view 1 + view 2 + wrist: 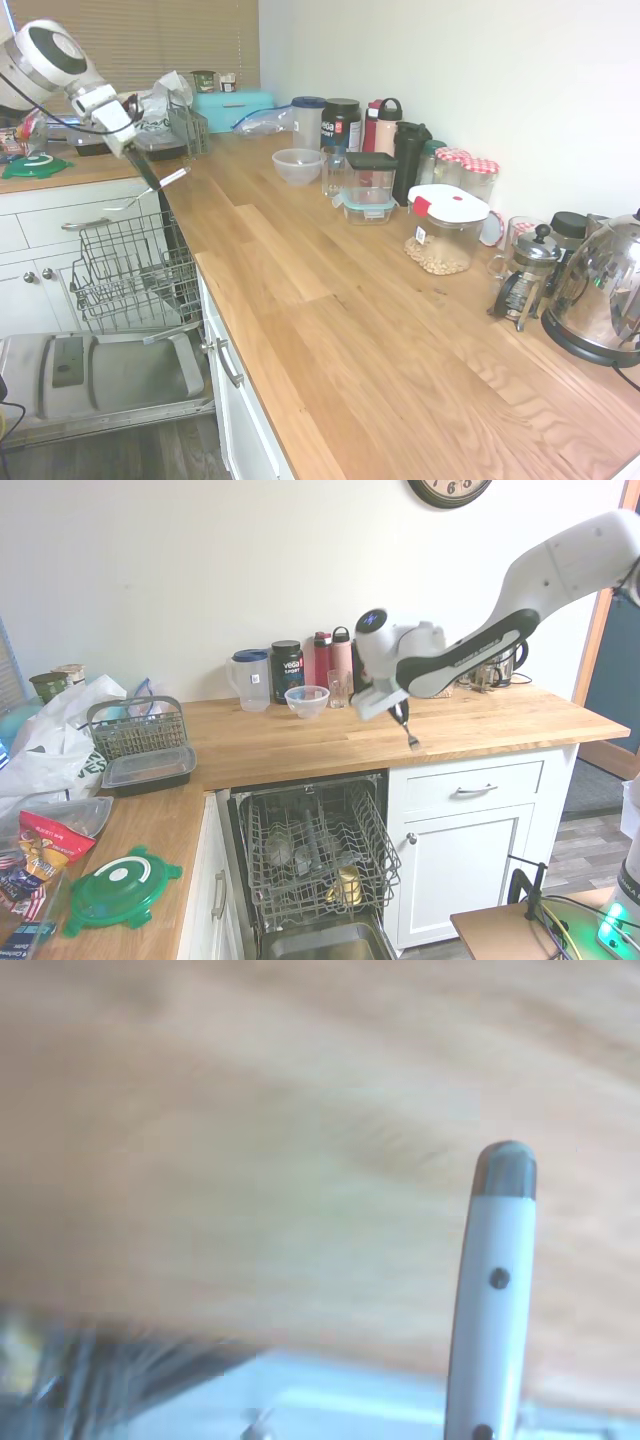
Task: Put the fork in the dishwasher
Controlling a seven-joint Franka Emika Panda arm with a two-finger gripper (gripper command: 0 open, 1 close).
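In the first exterior view the rack [125, 270] of the dishwasher [100, 375] lies at about 6 o'clock beneath the tool [150, 180], which is closed on the fork [160, 186], held above the desk [330, 300] edge, its long axis slanting from 8 to 2 o'clock.

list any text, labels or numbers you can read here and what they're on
"vega" on the black tub at the back of the counter; the smaller print under it reads "SPORT".
Wall clock: numerals at its lower edge are cut off and unclear.
Lettering on the robot arm is too small to read.
Snack bags and jar labels: print is illegible.
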